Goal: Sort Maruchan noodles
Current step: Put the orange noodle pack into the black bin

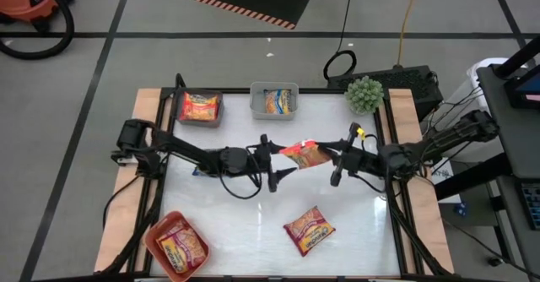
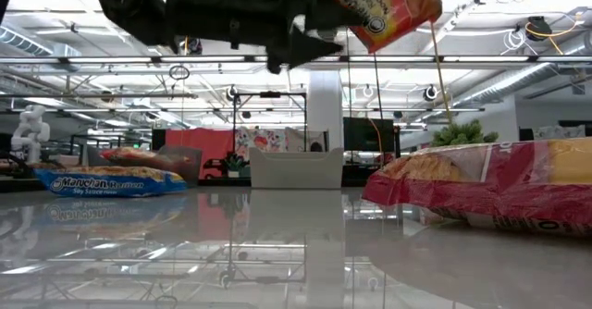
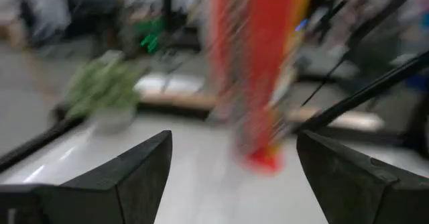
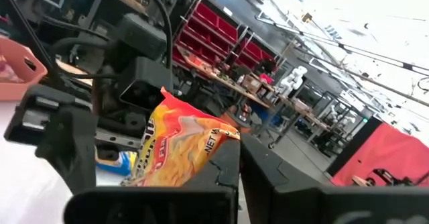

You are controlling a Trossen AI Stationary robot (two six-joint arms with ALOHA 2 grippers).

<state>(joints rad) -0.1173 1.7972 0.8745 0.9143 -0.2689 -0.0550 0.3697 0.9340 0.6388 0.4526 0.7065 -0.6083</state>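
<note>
One orange-red Maruchan noodles packet (image 1: 302, 154) hangs above the table's middle, and my right gripper (image 1: 327, 156) is shut on it. My left gripper (image 1: 280, 158) faces it from the left, open. Its two fingers (image 3: 144, 163) stand on either side of the packet's left end (image 3: 258, 70) without touching it. A red packet (image 1: 309, 230) lies flat at the near middle. A blue packet (image 2: 111, 180) lies flat under my left arm. My right gripper pinches the packet's right end (image 4: 209, 142) between its two shut fingers (image 4: 231, 167). The fingers come level from the table's right side. The packet is lifted clear of the table and sticks out tilted toward my left gripper.
At the far left a grey bin (image 1: 200, 122) holds an orange packet. The clear bin (image 1: 273, 89) at the far middle holds a blue-yellow one. A salmon-red bin (image 1: 154, 240) at the near left holds another. A potted plant (image 1: 364, 94) stands at the far right corner.
</note>
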